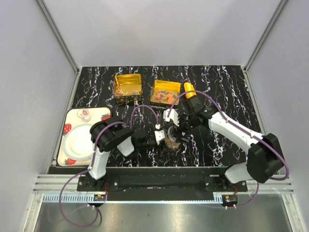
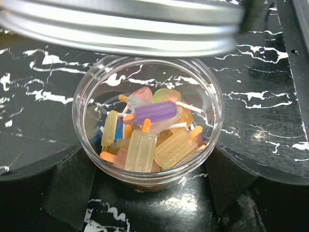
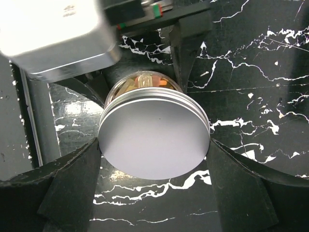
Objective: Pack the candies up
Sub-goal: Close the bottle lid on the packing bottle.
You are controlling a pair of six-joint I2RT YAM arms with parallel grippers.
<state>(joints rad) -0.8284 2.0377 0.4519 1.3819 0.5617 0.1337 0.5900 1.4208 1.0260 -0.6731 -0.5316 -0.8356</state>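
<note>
Just above the jar rim, right gripper clamps the lid; left gripper flanks jar, grip unclear.

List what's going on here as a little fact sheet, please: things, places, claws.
Jar: clear round plastic jar, uncovered, on black marbled table
Contents: small multicoloured candies, partly filling it
Right gripper: shut on round silver metal lid, held over the jar
Left gripper: fingers either side of the jar; grip unclear
Behind: two square gold tins with candies inside
Far left: white plate on strawberry-print tray
</note>
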